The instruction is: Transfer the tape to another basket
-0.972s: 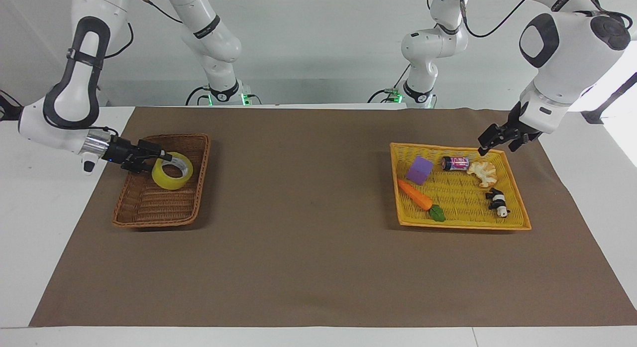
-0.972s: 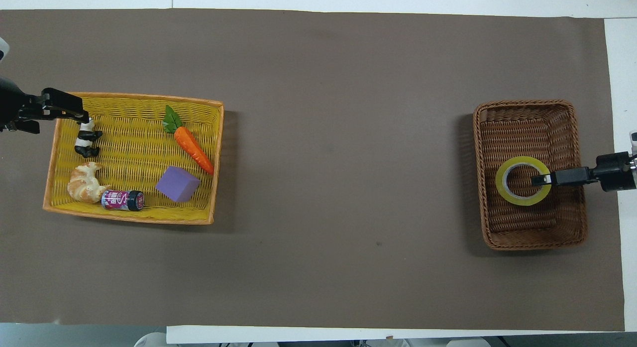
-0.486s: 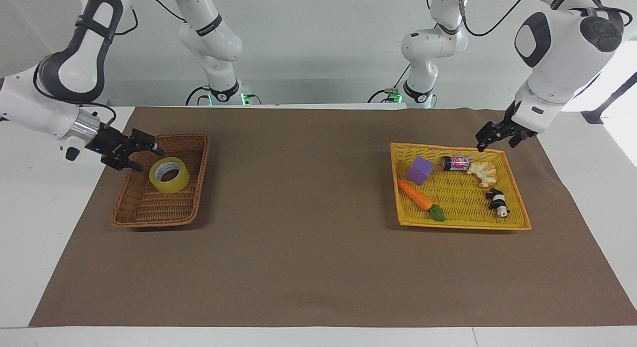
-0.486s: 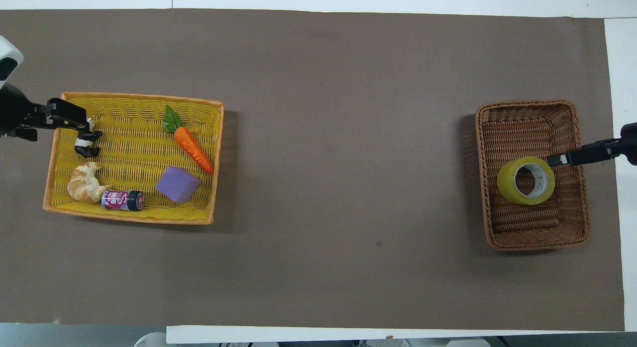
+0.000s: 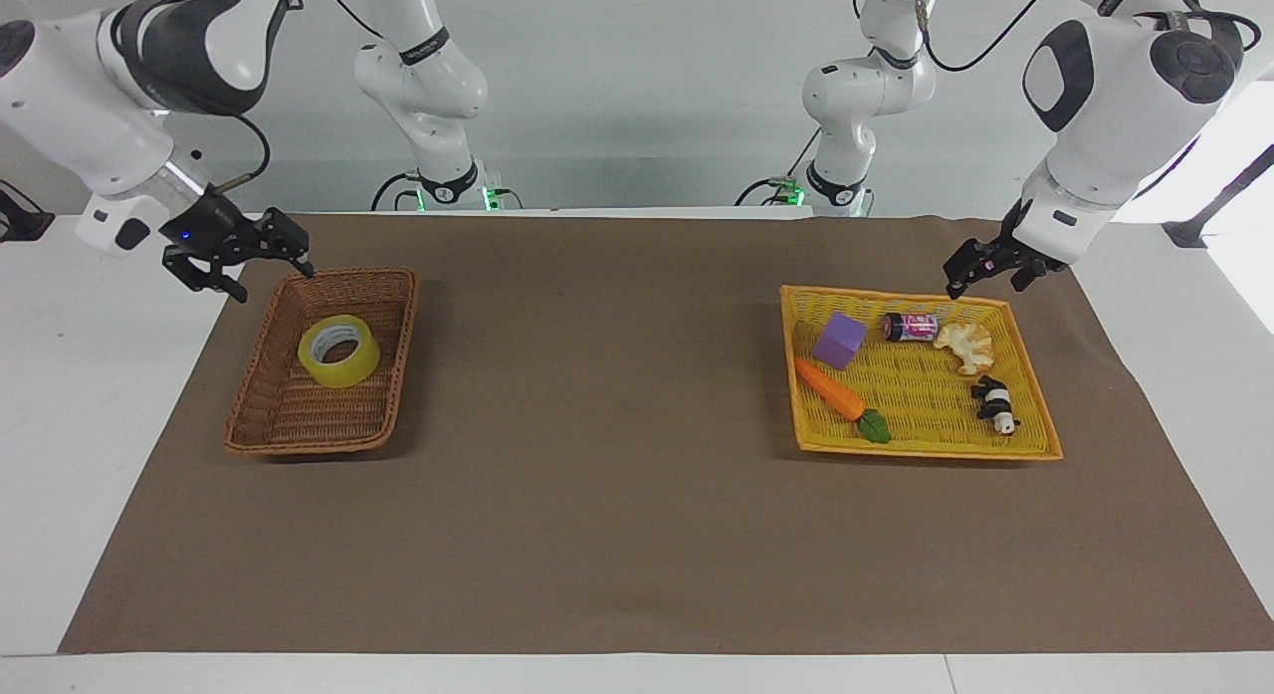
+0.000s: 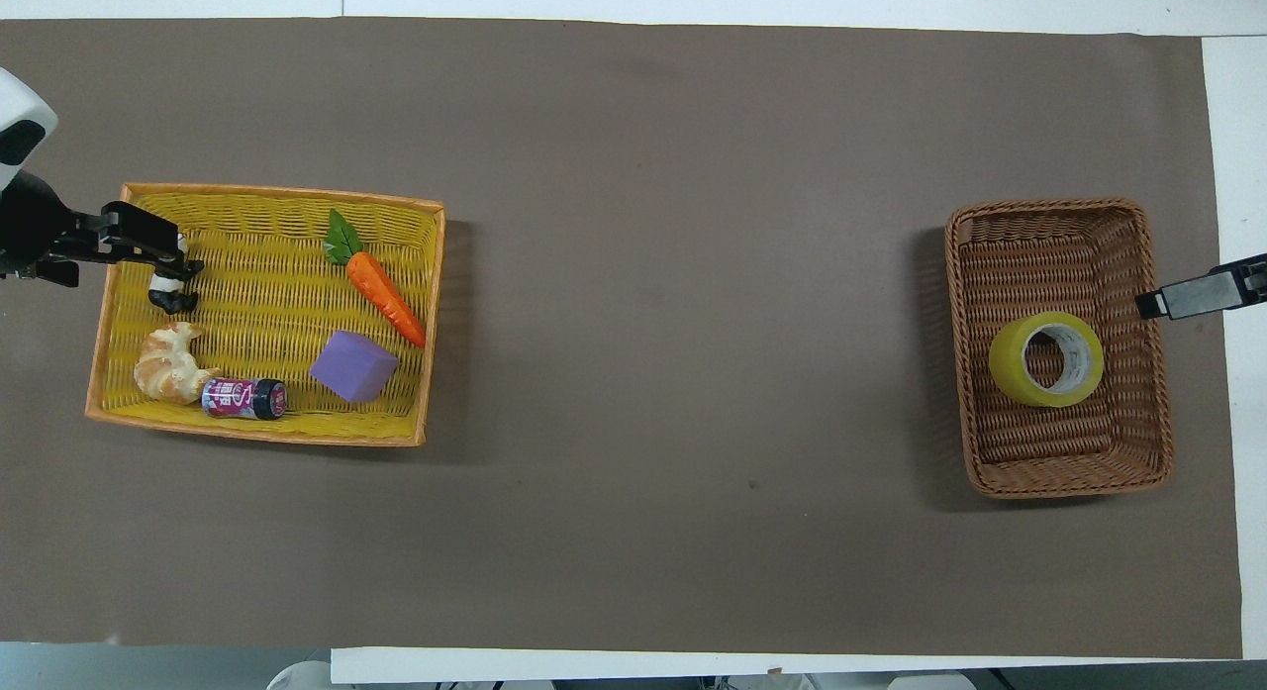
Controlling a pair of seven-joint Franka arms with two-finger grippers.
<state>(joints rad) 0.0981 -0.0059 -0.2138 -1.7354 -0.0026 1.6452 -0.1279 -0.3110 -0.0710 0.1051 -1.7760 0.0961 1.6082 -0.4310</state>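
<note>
The tape (image 5: 339, 350) is seen lying flat inside the brown wicker basket (image 5: 261, 424) at the right arm's end of the table, gripped by nothing; the right gripper (image 5: 271, 270) is held raised beside the basket's corner nearest the robots, jaws apart and empty; at the left arm's end, the left gripper (image 5: 970, 279) is held above the rim of the yellow tray basket (image 5: 926, 451) nearest the robots, jaws apart, nothing between them

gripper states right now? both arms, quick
Left gripper: open, holding nothing, raised over the robot-side rim of the yellow basket.
Right gripper: open, holding nothing, up by the brown basket; the tape lies inside it.
</note>
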